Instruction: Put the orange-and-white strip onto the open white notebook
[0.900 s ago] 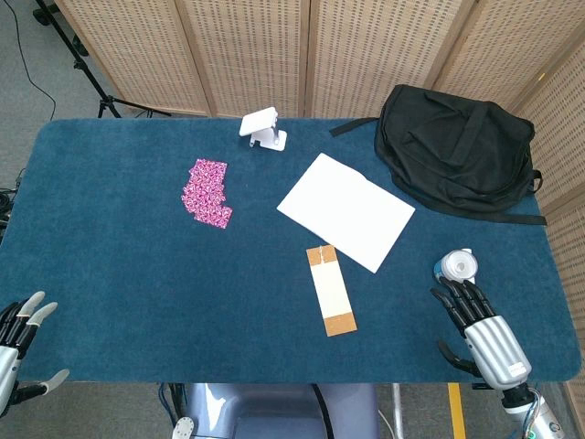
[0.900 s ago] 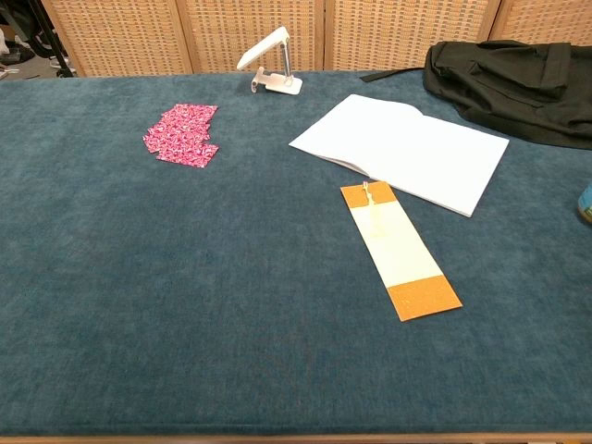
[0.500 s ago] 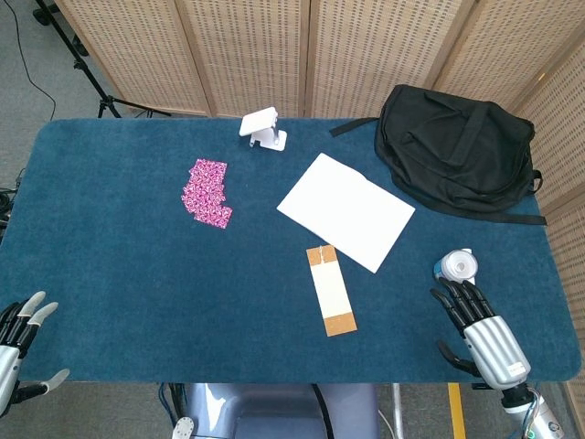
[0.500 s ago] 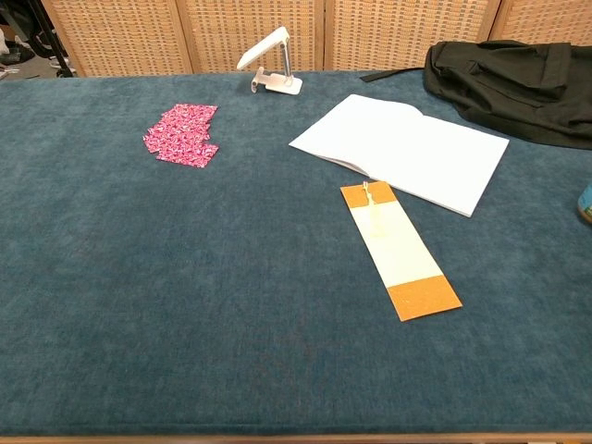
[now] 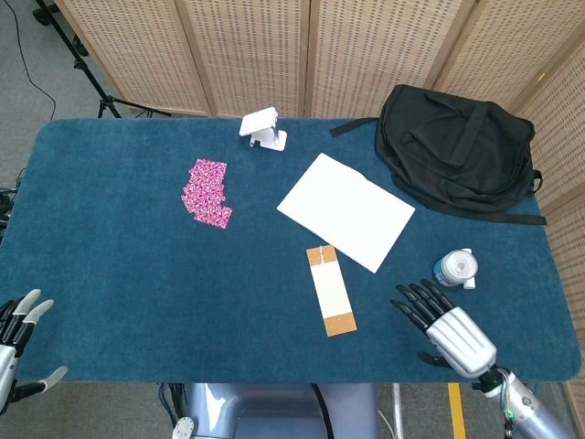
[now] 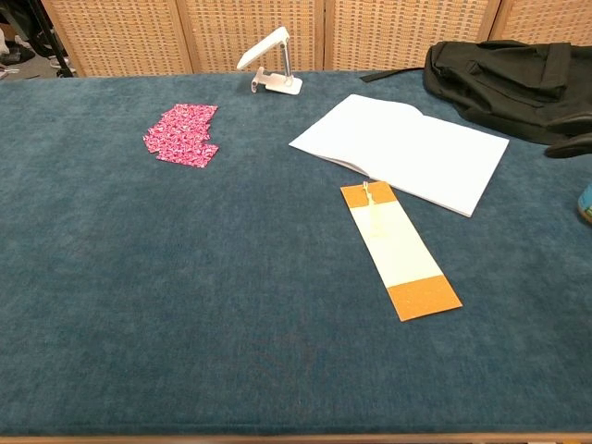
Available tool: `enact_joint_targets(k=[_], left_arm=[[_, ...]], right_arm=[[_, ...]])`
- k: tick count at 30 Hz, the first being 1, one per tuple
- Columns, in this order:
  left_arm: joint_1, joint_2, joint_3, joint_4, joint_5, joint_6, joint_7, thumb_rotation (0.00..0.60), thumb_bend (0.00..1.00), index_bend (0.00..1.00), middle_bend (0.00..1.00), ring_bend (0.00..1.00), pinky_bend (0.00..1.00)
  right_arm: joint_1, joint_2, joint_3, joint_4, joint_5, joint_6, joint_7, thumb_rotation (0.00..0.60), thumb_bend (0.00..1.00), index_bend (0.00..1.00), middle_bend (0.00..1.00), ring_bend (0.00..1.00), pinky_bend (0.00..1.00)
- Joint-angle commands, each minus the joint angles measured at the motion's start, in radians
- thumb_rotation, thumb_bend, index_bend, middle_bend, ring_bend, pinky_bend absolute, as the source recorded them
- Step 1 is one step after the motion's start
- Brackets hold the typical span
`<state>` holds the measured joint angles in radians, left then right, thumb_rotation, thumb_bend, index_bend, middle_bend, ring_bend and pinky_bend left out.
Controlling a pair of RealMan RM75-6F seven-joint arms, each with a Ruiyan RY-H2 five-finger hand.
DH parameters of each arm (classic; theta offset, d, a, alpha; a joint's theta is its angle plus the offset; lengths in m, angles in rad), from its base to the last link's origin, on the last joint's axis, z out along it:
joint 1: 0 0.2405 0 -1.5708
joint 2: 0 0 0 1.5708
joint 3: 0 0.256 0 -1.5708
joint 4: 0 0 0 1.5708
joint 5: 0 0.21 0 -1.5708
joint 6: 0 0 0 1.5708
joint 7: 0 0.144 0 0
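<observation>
Strip (image 5: 331,292) flat beside notebook (image 5: 346,211) edge, right hand (image 5: 445,327) empty, fingers (image 5: 413,303) spread nearby

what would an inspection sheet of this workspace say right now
surface: table covered in dark blue cloth, flat.
job's things: orange-and-white strip lies flat on the cloth just in front of the open white notebook, one end close to the notebook's near edge; not yet on it.
clutter: pink patterned piece, white stand, black backpack, small can.
hands: right hand open above the cloth right of the strip, holding nothing; left hand open at the table's near left corner.
cables: black cable on the floor behind the table.
surroundings: wicker screen, tripod legs.
</observation>
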<state>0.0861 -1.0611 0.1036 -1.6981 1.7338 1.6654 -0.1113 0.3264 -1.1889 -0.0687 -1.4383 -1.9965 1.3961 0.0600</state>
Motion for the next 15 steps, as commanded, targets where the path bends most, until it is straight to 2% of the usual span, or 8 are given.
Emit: enact_joint_targets(k=[1,7,9,15], left_arm=[[-0.002,-0.003,-0.004,-0.002,-0.010,-0.007,0.007,0.600,0.00,0.00,0.00,0.00,0.00],[-0.010,-0.005,-0.012,-0.003,-0.040,-0.032,0.010,0.600,0.00,0.00,0.00,0.00,0.00],[-0.014,-0.005,-0.019,-0.006,-0.057,-0.044,0.013,0.600,0.00,0.00,0.00,0.00,0.00],[-0.023,-0.005,-0.026,-0.013,-0.081,-0.065,0.018,0.600,0.00,0.00,0.00,0.00,0.00]], right_arm=[[0.134,-0.038,0.020,0.113,-0.107,-0.072,0.006,0.600,0.00,0.09,0.00,0.00,0.00],[0.261,-0.093,0.035,0.224,-0.200,-0.078,-0.011,0.600,0.00,0.11,0.00,0.00,0.00],[0.331,-0.123,0.024,0.280,-0.267,-0.109,-0.042,0.600,0.00,0.12,0.00,0.00,0.00],[0.429,-0.180,-0.006,0.372,-0.332,-0.147,-0.082,0.600,0.00,0.14,0.00,0.00,0.00]])
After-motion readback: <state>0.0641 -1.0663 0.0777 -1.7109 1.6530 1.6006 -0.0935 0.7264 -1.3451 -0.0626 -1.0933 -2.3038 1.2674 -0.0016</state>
